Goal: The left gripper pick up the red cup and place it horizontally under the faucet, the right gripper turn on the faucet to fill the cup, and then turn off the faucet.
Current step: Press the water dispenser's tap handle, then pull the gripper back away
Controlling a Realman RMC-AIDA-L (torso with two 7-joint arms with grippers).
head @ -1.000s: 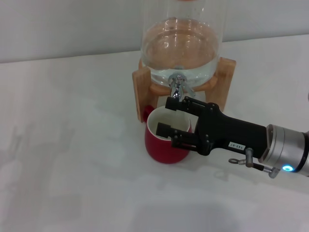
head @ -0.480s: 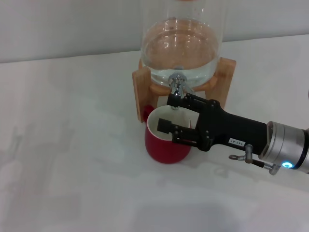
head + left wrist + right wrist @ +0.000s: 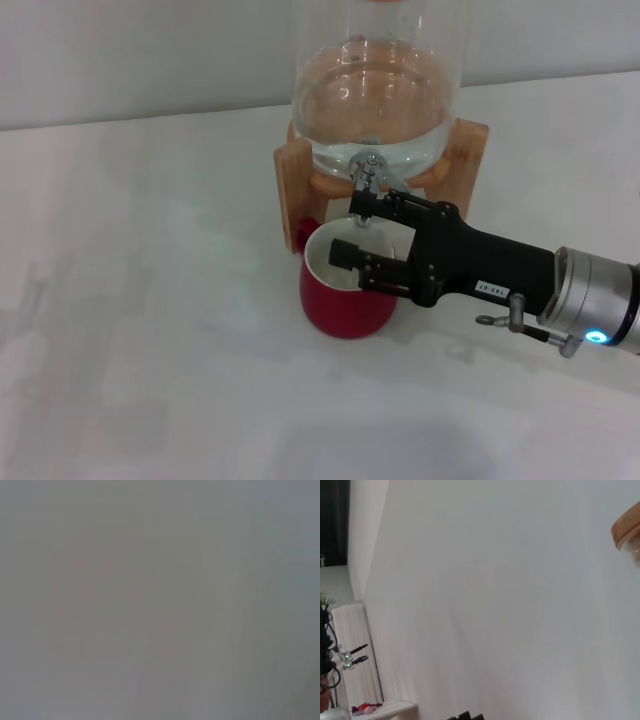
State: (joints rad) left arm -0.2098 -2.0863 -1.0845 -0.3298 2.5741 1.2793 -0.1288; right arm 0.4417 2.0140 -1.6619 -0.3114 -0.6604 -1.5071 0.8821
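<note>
The red cup (image 3: 338,305) stands upright on the white table, its cream inside showing, directly below the faucet (image 3: 368,176). The faucet is a small chrome tap on the glass dispenser (image 3: 375,95). My right gripper (image 3: 351,229) reaches in from the right and is open. Its upper finger (image 3: 366,206) sits against the tap's spout, hiding the lower part of it. Its lower finger (image 3: 346,252) hovers over the cup's mouth. The left gripper is out of view; the left wrist view is a plain grey blur.
The dispenser holds water and rests in a wooden stand (image 3: 296,190) at the back of the white table (image 3: 150,300). In the right wrist view there is a pale surface and a bit of wood (image 3: 627,529) at the edge.
My right gripper has crept toward the dispenser, bringing its upper finger beside the spout. The cup has not moved.
</note>
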